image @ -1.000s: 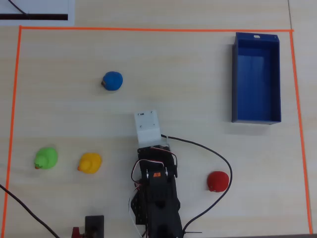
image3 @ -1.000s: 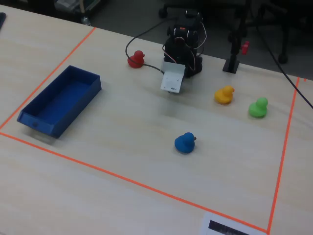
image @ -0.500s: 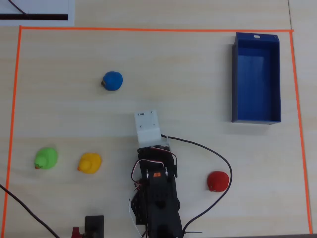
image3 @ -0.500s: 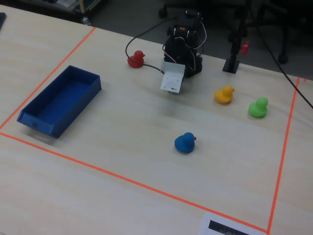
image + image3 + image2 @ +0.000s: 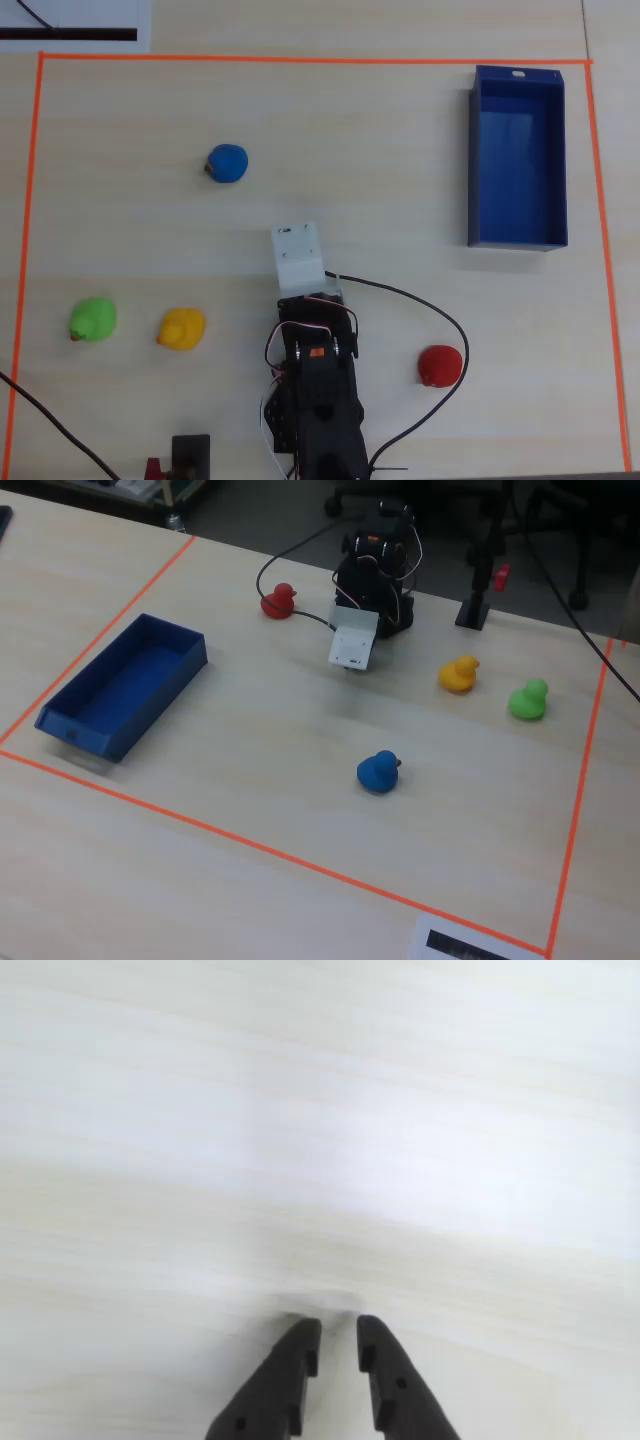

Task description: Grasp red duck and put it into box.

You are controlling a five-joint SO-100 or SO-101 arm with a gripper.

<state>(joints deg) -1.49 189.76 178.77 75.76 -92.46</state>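
Wrist view: end effector (image 5: pixel 338 1326) enters from 6 o'clock, two dark fingertips almost together with only a thin slit between them, nothing held, bare pale worktop (image 5: pixel 320 1140) under it.

Overhead view, near to far from the arm base at 6 o'clock: black arm (image 5: pixel 315 400) folded at the bottom centre, white wrist block (image 5: pixel 298 258) pointing to 12 o'clock. Black cable (image 5: pixel 440 330) loops out at 3 o'clock of the arm and curves round the red duck (image 5: pixel 439 365). Red duck sits on the worktop at 3 o'clock of the arm, apart from the end effector, untouched. Yellow duck (image 5: pixel 182 329) at 9 o'clock of the arm, green duck (image 5: pixel 93 320) just beyond it, same direction. Blue duck (image 5: pixel 228 163) further out at about 11 o'clock. Box (image 5: pixel 476 170), deep-blue open tray, far out at about 1 o'clock, well apart from the red duck, inside looks empty. Orange tape line (image 5: pixel 300 60) frames the work area.

Fixed view faces the arm: red duck (image 5: pixel 279 601) at 9 o'clock of the arm (image 5: pixel 375 575), box (image 5: pixel 70 730) at lower left, blue duck (image 5: pixel 378 772) nearest the camera.
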